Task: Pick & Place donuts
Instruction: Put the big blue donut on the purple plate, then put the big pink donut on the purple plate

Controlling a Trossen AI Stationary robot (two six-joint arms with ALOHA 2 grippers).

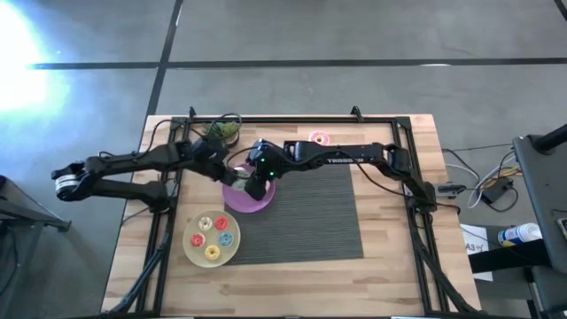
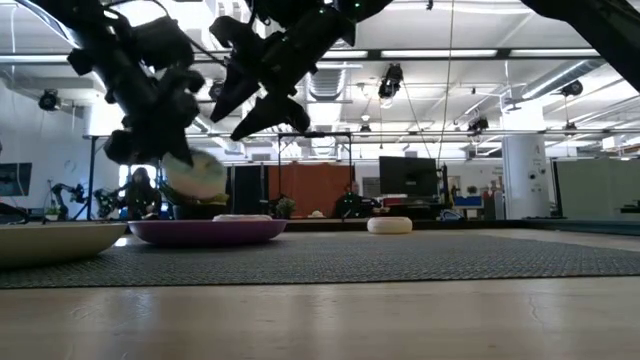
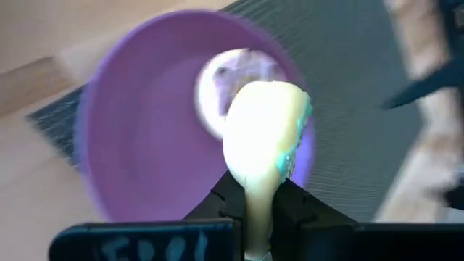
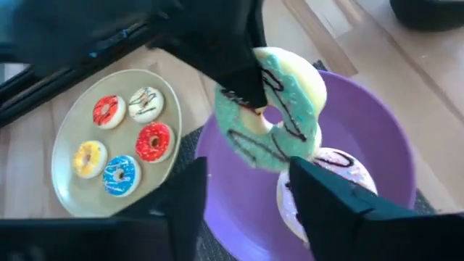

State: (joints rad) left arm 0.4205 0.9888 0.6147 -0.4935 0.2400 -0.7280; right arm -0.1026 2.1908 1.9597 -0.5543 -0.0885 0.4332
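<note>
**Green-iced donut held over the purple plate**

A ribbed grey mat [image 1: 301,213] is laid over a pale wooden bench [image 1: 399,275]. On the mat a smooth, round purple plate [image 4: 377,138] is seen, with a white donut [image 4: 326,177] marked with dark drizzle lying flat inside it.

The left end effector [image 3: 259,210] is clenched on a green-iced donut [image 4: 272,109] — a ring with glossy mint icing, thin dark lines of drizzle and a cream-coloured underside. The ring is gripped by its edge and held tilted above the plate, clear of the white donut below.

The right end effector [image 4: 246,188] is poised close by above the same plate, its two dark fingers spread apart and nothing held between them.

Just beside the purple plate, a pale yellow plate [image 4: 72,116] carries five tinier donuts [image 4: 127,138] — two red, one yellow, one blue, one white. A pink donut [image 1: 318,137] lies well apart near the bench's far edge.
</note>
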